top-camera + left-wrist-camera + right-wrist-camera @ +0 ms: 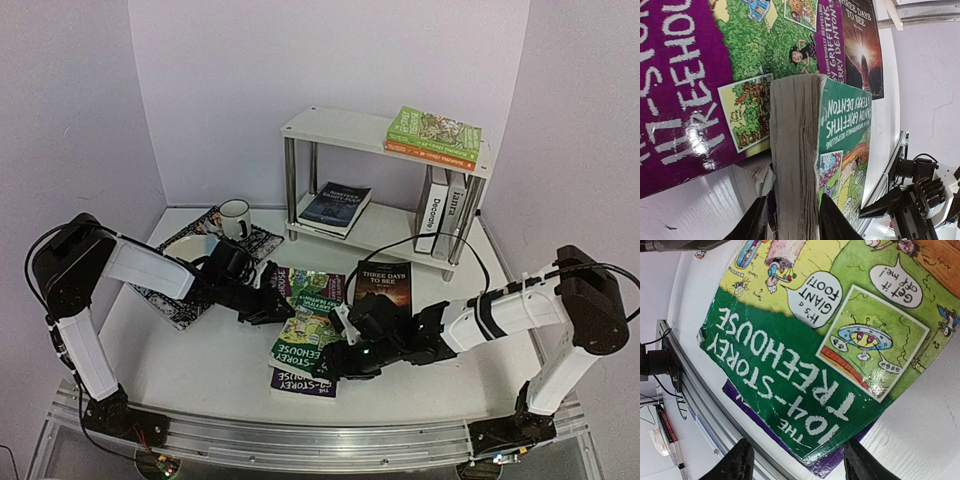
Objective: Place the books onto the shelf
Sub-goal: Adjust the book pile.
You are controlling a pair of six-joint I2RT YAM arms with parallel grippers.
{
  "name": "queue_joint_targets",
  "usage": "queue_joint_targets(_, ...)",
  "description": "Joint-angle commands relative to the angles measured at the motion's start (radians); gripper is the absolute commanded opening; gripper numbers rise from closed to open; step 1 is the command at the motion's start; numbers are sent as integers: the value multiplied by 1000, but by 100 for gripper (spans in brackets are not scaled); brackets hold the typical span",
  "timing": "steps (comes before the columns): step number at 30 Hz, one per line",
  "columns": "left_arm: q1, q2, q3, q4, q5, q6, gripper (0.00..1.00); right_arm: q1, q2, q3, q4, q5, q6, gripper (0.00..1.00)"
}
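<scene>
Left wrist view: the green Treehouse book [840, 140] stands on edge over the purple book [680, 100] mid-worktop [200, 370], page edge pinched by the left hand [792, 222]. The right hand [797, 460], open at four o'clock, should steady it before lifting toward the shelf [340, 128] at one o'clock.

Pale lilac walls [330, 60] enclose a white table [200, 350]

At one o'clock the shelf [330, 128] is bare on top left of the stacked books [434, 134], while a mug [235, 217] blocks the desk [190, 350] at ten o'clock.
</scene>
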Motion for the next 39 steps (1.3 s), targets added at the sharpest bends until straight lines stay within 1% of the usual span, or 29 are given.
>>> queue_joint_targets(1, -24, 44, 54, 40, 59, 1, 35, 21, 29, 66, 6, -8, -11, 61)
queue_joint_targets(9, -75, 49, 87, 43, 62, 4, 34, 79, 70, 135, 36, -18, -50, 63)
queue_joint_targets(14, -82, 41, 93, 43, 67, 12, 34, 108, 89, 166, 37, -16, -74, 67)
queue_joint_targets(17, -87, 10, 89, 43, 60, 30, 35, 111, 86, 168, 35, -20, -84, 70)
queue_joint_targets(23, -89, -82, 67, 35, -23, 66, 40, 110, 78, 174, 20, -28, -95, 83)
queue_joint_targets(26, -77, -147, 29, 17, -124, 49, 41, 110, 45, 167, -25, 27, -103, 92)
queue_joint_targets(29, -46, -250, -31, 16, -187, 18, 44, 109, 4, 167, -100, 79, -133, 94)
queue_joint_targets(32, -15, -347, -91, 14, -205, -12, 49, 98, -44, 177, -177, 100, -163, 96)
queue_joint_targets(34, -9, -409, -120, 1, -206, -41, 51, 83, -74, 185, -227, 110, -179, 97)
queue_joint_targets(39, -16, -560, -254, -4, -173, -170, 58, 6, -160, 195, -348, 113, -210, 98)
